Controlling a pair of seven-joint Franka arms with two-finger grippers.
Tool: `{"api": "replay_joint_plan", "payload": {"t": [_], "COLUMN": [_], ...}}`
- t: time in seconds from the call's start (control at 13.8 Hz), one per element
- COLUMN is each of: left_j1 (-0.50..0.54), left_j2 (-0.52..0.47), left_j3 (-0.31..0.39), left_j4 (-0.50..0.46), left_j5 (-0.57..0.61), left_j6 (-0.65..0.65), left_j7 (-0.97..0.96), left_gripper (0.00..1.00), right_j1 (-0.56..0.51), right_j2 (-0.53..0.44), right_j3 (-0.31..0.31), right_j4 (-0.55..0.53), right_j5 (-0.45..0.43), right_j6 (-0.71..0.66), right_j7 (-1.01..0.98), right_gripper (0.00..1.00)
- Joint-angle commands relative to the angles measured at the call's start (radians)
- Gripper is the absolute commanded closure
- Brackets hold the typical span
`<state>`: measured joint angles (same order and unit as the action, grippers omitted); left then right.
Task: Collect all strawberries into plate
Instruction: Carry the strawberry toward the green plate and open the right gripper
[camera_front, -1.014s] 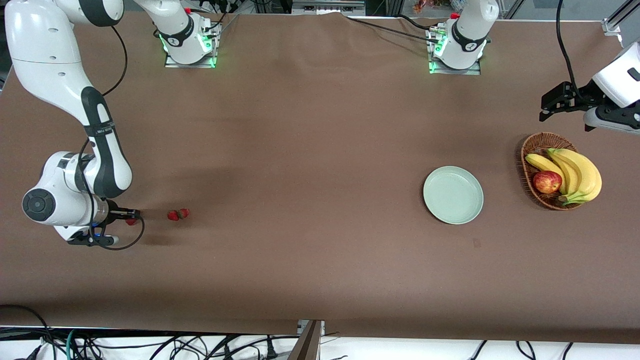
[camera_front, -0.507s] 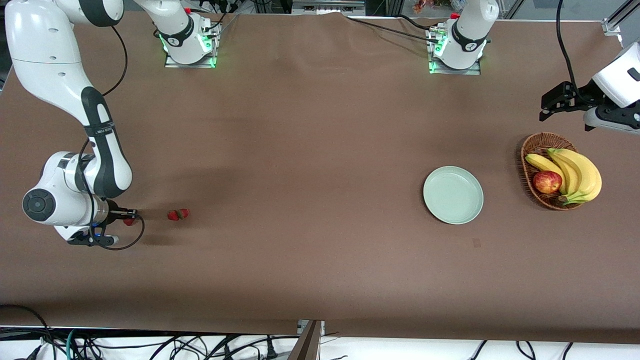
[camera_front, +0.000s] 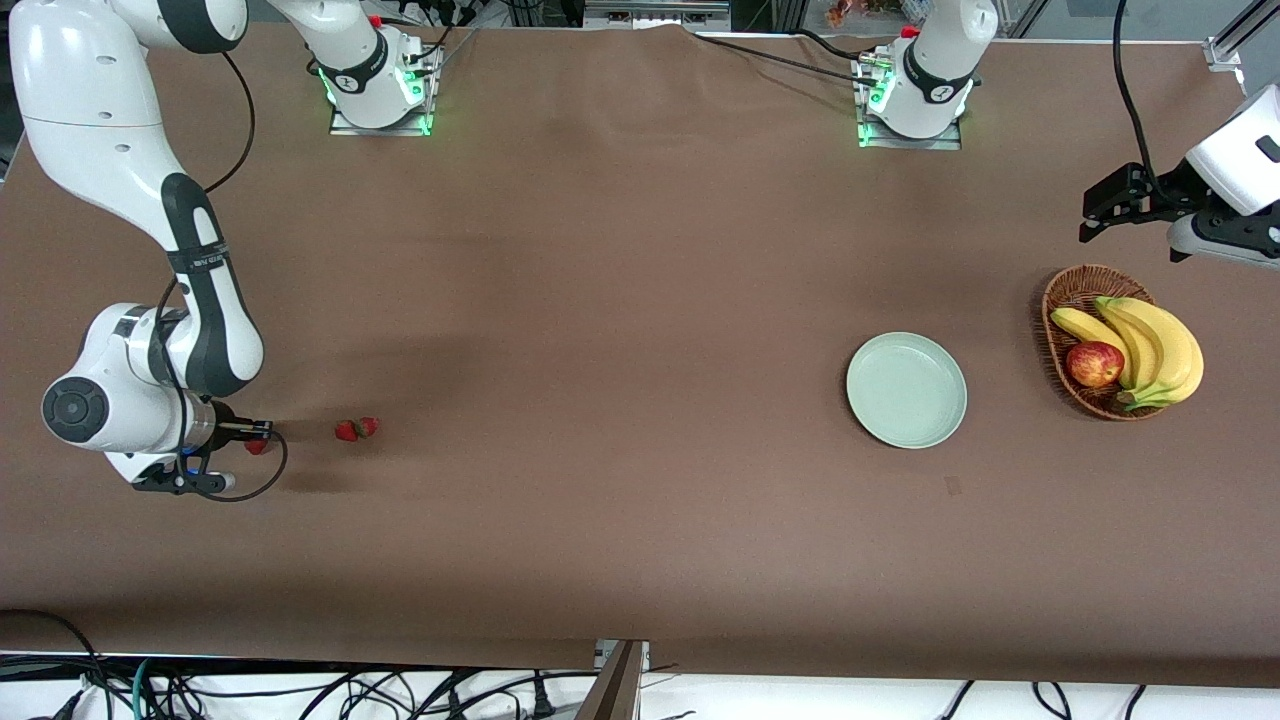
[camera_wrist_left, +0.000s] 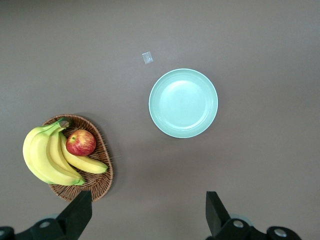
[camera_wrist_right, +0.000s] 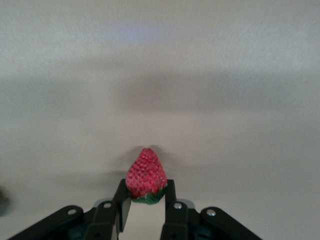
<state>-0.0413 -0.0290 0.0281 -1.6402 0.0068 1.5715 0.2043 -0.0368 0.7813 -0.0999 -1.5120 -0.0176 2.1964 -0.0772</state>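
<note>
My right gripper is low over the table at the right arm's end, shut on one strawberry. In the right wrist view the strawberry sits pinched between the two fingers by its green-capped end, with the gripper closed around it. Two more strawberries lie touching each other on the table beside it, toward the left arm's end. The pale mint-green plate lies empty toward the left arm's end; it also shows in the left wrist view. My left gripper is open and empty, waiting high beside the basket.
A brown wicker basket holding bananas and a red apple stands beside the plate at the left arm's end. A small pale scrap lies on the table nearer the front camera than the plate.
My right gripper with the strawberry has shifted very slightly back toward the right arm's end of the table. The left arm has not moved.
</note>
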Motion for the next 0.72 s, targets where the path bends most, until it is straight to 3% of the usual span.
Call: {"api": "replay_joint_plan", "payload": {"t": [0.0,0.36,0.51,0.65], "left_j1": [-0.005,0.000,0.004,0.004], "left_j2": [0.012,0.012,0.012,0.012], "left_j3": [0.009,0.009,0.009,0.009], "left_j4": [0.025,0.025,0.025,0.025], "left_j5": [-0.014,-0.014,-0.014,-0.014], "left_j6": [-0.018,-0.019,-0.019,-0.019], "left_j7": [0.012,0.013,0.013,0.013], "left_gripper": [0.00,0.00,0.00,0.00], "right_j1": [-0.003,0.008,0.073,0.208], "right_j2": [-0.023,-0.033,-0.025,-0.021], "right_j3": [0.022,0.195,0.242,0.244], "right_j4": [0.042,0.114,0.127,0.144], "right_j5": [0.013,0.053,0.054,0.054], "right_j6": [-0.027,-0.076,-0.066,-0.025], "right_j7": [-0.012,0.100,0.341,0.587], "right_gripper": [0.82,0.81,0.81,0.81]}}
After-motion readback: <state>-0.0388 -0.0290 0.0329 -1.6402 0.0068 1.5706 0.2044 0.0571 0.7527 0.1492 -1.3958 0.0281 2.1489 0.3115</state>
